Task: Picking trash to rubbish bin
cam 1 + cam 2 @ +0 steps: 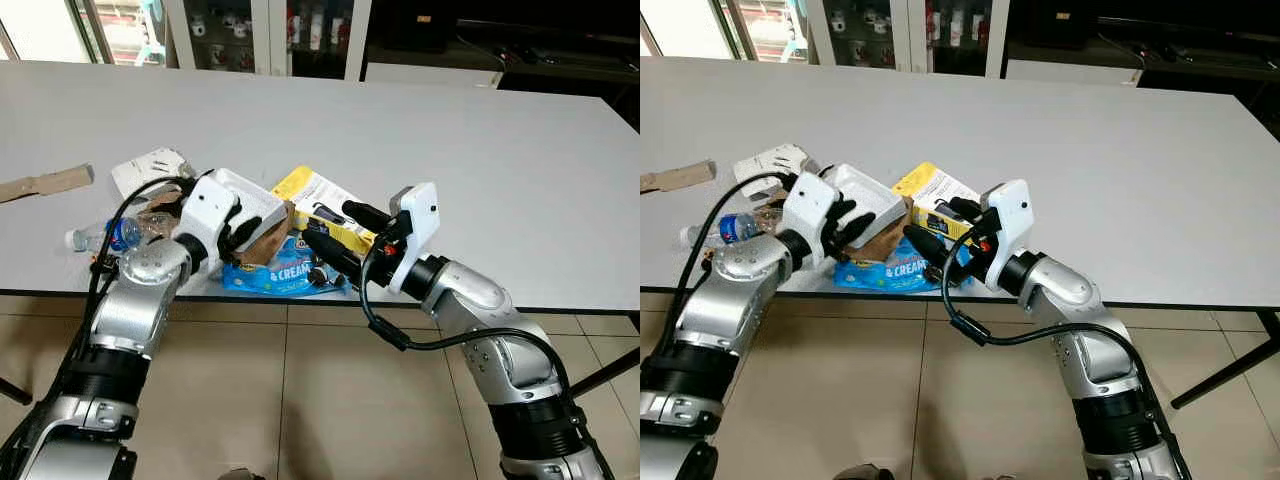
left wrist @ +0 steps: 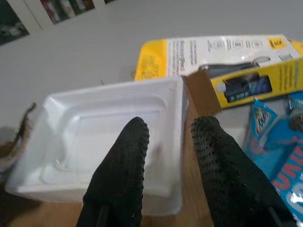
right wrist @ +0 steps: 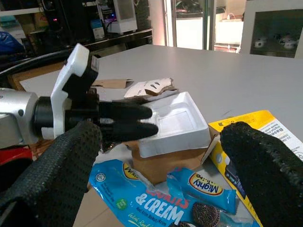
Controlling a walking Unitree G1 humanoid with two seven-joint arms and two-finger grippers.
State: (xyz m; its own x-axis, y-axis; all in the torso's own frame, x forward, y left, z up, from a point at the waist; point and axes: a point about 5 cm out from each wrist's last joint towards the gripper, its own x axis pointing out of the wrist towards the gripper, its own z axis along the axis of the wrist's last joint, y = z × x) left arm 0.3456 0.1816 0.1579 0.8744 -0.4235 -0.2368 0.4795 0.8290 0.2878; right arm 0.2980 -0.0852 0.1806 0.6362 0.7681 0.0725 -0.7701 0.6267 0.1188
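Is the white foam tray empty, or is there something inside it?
Empty. The white foam tray lies open side up on brown cardboard, and its hollow is bare. The left pincer has its fingers at the tray's rim.

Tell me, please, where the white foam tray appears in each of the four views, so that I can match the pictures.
Left eye view: white foam tray left of centre, by the left gripper.
Right eye view: tray left of centre.
Left wrist view: tray behind the black fingers.
Right wrist view: tray at centre.
Shared landmark: the yellow box beside it.
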